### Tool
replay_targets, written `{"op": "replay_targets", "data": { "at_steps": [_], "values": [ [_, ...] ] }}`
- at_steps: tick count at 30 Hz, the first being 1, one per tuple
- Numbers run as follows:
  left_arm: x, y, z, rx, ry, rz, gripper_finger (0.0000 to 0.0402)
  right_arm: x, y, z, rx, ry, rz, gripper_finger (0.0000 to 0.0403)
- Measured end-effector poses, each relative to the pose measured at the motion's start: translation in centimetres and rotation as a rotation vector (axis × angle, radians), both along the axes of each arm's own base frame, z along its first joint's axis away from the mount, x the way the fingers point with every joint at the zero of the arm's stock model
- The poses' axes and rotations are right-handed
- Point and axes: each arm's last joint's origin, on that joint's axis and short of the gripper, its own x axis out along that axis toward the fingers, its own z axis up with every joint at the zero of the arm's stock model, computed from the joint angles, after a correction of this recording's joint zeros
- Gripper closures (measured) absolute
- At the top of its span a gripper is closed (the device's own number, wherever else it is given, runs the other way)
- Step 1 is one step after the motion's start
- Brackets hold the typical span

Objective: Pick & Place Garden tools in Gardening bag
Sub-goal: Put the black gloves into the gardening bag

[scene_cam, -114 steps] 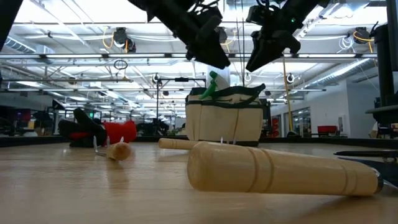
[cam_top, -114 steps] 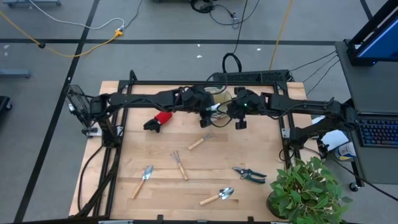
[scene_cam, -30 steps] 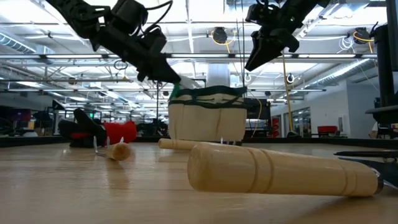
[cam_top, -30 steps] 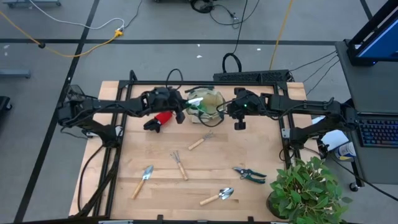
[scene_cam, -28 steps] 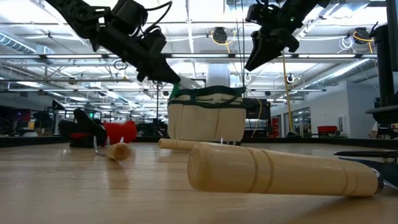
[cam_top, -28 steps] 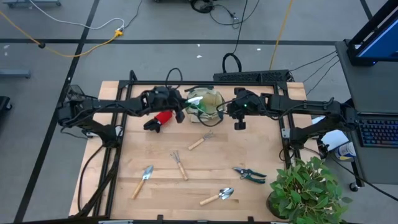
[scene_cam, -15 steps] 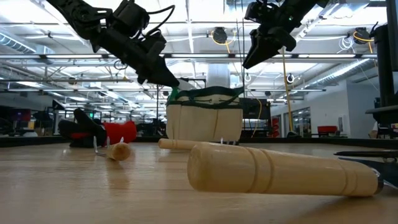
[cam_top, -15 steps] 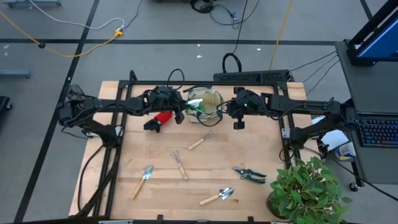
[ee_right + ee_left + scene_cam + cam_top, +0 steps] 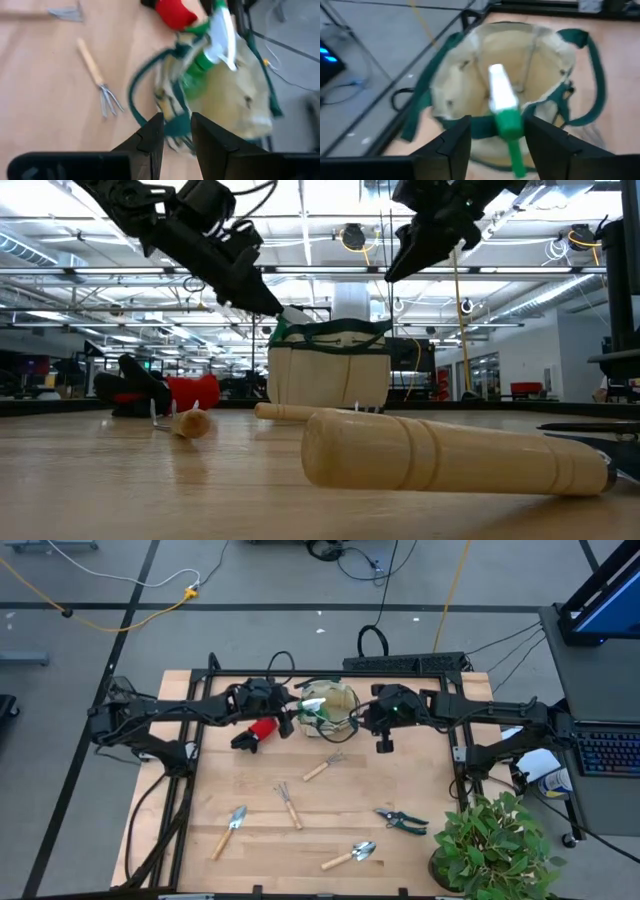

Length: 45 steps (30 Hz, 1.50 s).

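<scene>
A: Why is the left gripper poised at the bag's edge, upper centre of the high view?

B: It is part open at the green-and-white item, holding it over the open gardening bag, presumably to drop it inside

A: And the right gripper, just right of the bag?

B: It hangs above the table; it is partly open and holds nothing. The bag's depths are in view, and the red item beside it is hard to identify
</scene>
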Motion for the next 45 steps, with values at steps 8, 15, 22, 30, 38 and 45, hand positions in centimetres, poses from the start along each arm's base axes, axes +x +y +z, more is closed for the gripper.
{"op": "replay_targets", "data": {
  "at_steps": [8,15,22,30,38,45],
  "values": [
    [-2.8,-2.1,2.7,0.025,0.027,0.001,0.0191,1.1,1.4,-0.6,0.08,-0.126,0.151,0.0259],
    [-5.4,-4.3,2.7,-0.178,0.13,0.057,0.019,1.1,3.7,-4.4,0.09,-0.209,0.274,0.0198],
    [-6.0,-4.8,-0.2,-0.256,0.29,0.272,0.019,0.5,6.0,-6.9,0.161,-0.26,0.31,0.0184],
    [-5.8,-4.0,-5.9,-0.367,0.409,0.458,0.019,0.3,6.5,-7.4,0.168,-0.26,0.321,0.0187],
    [-4.8,-3.3,-8.0,-0.361,0.491,0.444,0.019,0.3,6.4,-7.4,0.167,-0.264,0.318,0.0189],
    [-4.5,-3.0,-8.4,-0.341,0.486,0.469,0.0291,0.3,6.4,-7.4,0.167,-0.263,0.317,0.019]
  ]
}}
